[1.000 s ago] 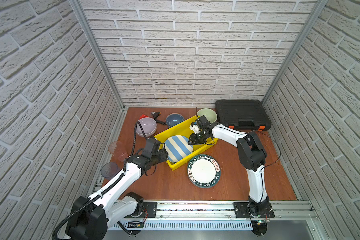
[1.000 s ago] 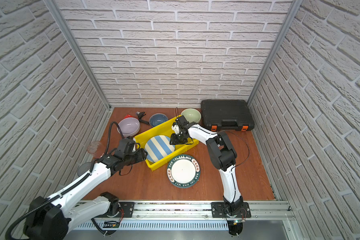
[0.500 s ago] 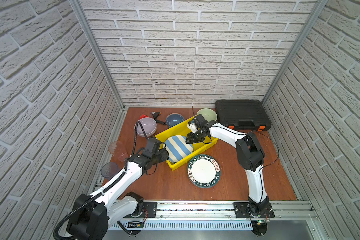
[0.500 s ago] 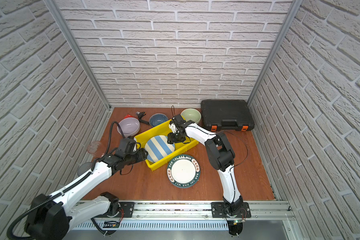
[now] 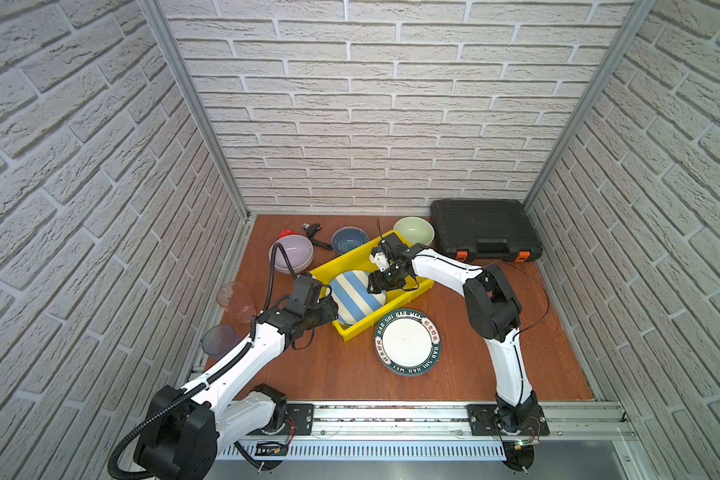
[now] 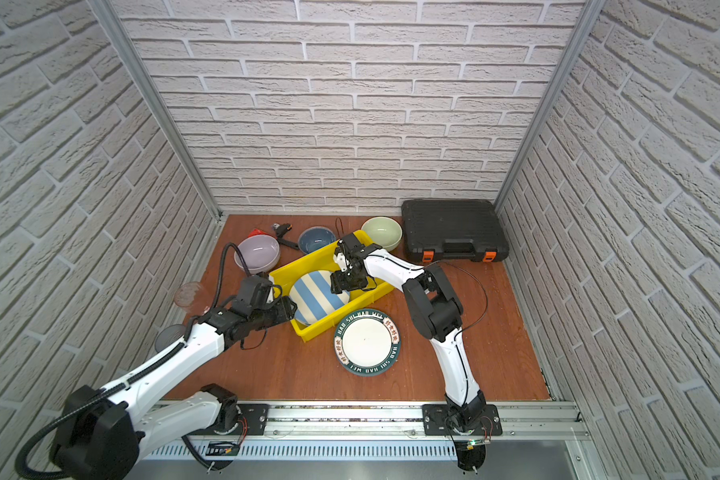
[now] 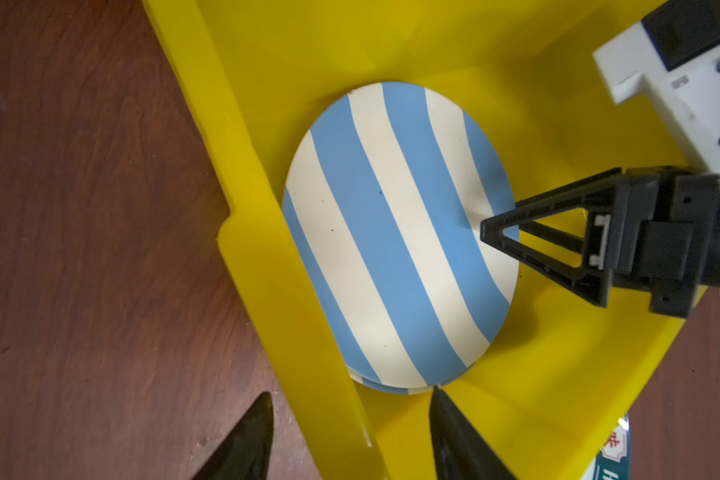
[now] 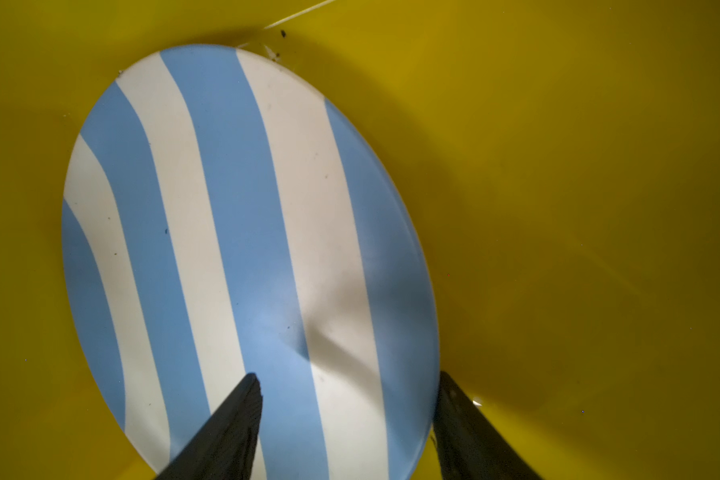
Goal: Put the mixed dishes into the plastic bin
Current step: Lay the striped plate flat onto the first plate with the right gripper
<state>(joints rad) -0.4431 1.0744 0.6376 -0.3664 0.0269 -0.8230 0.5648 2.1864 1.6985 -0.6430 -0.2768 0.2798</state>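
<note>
The right hand (image 8: 348, 376) is spread wide and pinches nothing, its fingers over one edge of the blue-white striped plate (image 8: 233, 232), which lies inside the yellow bin (image 7: 246, 257). The left hand (image 7: 350, 392) is spread too, straddling the bin's wall, with one finger outside over the tabletop (image 7: 80, 249). A white printed plate (image 5: 407, 341) lies just beside the bin.

1. You can read "HAO SHI HAO WEI" in white capitals round the dark green rim of the white printed plate (image 5: 407, 341), lying near-centre.
2. Its red characters are too small for you to read.
</note>
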